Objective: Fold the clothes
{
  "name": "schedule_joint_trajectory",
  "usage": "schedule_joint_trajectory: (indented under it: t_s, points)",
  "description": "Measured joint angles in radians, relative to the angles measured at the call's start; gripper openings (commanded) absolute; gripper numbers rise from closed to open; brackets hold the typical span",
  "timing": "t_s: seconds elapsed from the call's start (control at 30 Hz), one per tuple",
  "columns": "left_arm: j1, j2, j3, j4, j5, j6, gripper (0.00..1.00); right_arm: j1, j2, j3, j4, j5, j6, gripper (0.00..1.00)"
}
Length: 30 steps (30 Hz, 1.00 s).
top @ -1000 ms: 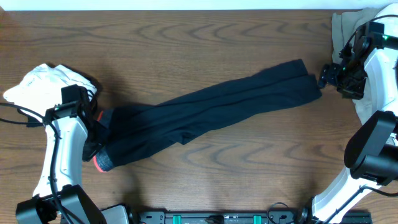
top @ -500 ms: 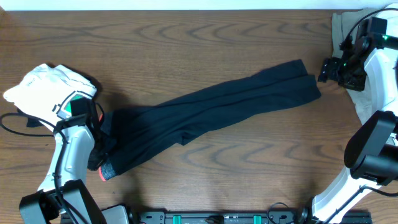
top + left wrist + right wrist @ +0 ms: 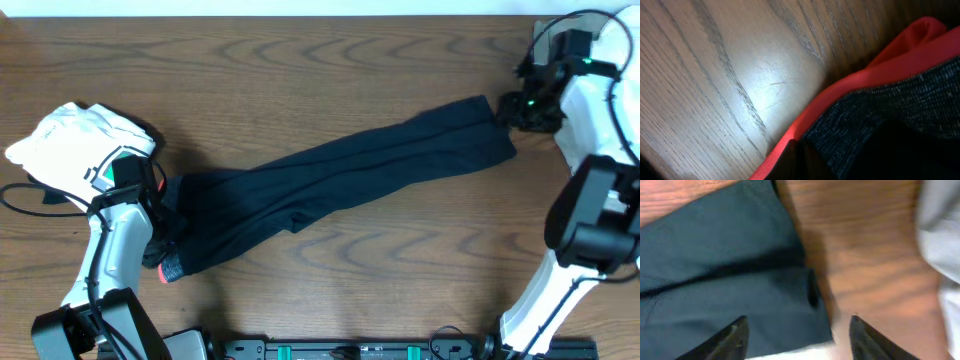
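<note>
Your overhead view looks straight down on the whole surface (image 3: 330, 260). Your left wrist view sits very close on the waistband (image 3: 880, 112) of the trousers (image 3: 340, 175), lower left overhead. Your right wrist view faces down past the right claw (image 3: 798, 325) onto their cuff end, upper right overhead.

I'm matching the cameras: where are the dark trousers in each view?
Overhead: trousers run diagonally, lower left to upper right.
Left wrist: grey waistband with red edge, lower right.
Right wrist: leg ends fill the left side.
Shared landmark: the wooden table.
</note>
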<state>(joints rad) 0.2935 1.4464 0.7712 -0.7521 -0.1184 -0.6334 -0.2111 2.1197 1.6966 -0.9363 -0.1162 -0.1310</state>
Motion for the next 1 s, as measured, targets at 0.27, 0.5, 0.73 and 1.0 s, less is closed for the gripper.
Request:
schedule_joint_trajectory:
  t_s: [0.27, 0.5, 0.73, 1.0]
  points:
    - [0.0, 0.0, 0.0, 0.001, 0.007, 0.0, 0.06, 0.013, 0.042, -0.009, 0.044, -0.008, -0.011, 0.38]
    - [0.0, 0.0, 0.0, 0.002, 0.007, 0.0, 0.06, 0.013, 0.045, -0.009, 0.042, -0.011, -0.01, 0.01]
    - [0.0, 0.0, 0.0, 0.003, 0.007, 0.0, 0.06, 0.013, 0.047, -0.009, 0.052, -0.039, 0.005, 0.01]
    - [0.0, 0.0, 0.0, 0.005, 0.007, 0.0, 0.06, -0.006, 0.05, 0.036, 0.247, -0.226, 0.155, 0.01]
